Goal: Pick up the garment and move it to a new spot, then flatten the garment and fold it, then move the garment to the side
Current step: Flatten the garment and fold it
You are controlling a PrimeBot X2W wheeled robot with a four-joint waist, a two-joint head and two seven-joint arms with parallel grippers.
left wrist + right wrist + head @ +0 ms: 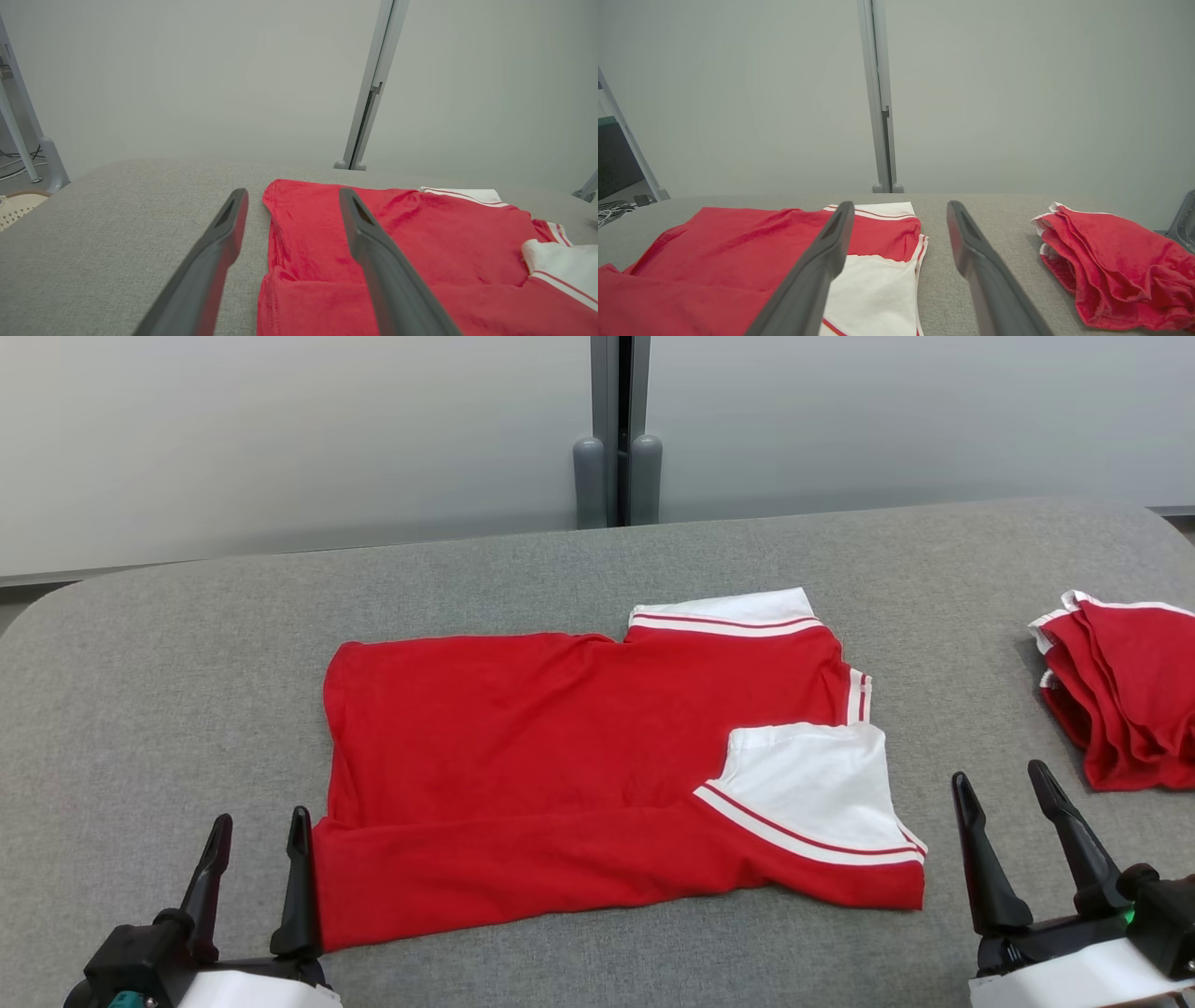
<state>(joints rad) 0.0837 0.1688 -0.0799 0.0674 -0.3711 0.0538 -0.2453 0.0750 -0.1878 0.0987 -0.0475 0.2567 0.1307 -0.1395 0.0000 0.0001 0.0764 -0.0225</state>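
A red garment [560, 747] with white, red-striped sleeves lies flat on the grey table [187, 644], its near long edge folded over. In the left wrist view the garment [420, 252] spreads to the right; in the right wrist view the garment [738, 252] lies to the left. My left gripper [259, 831] stands open at the garment's near left corner, its right finger beside the cloth edge. From the wrist, the left gripper [292, 198] straddles that left edge. My right gripper [1004, 784] is open just right of the white sleeve, holding nothing; the right gripper [901, 210] hovers over bare table.
A pile of folded red garments [1120, 691] with white trim sits at the table's right edge, close to my right gripper; the pile [1111, 266] appears right of the fingers. A grey wall with a vertical post [616, 429] stands behind the table.
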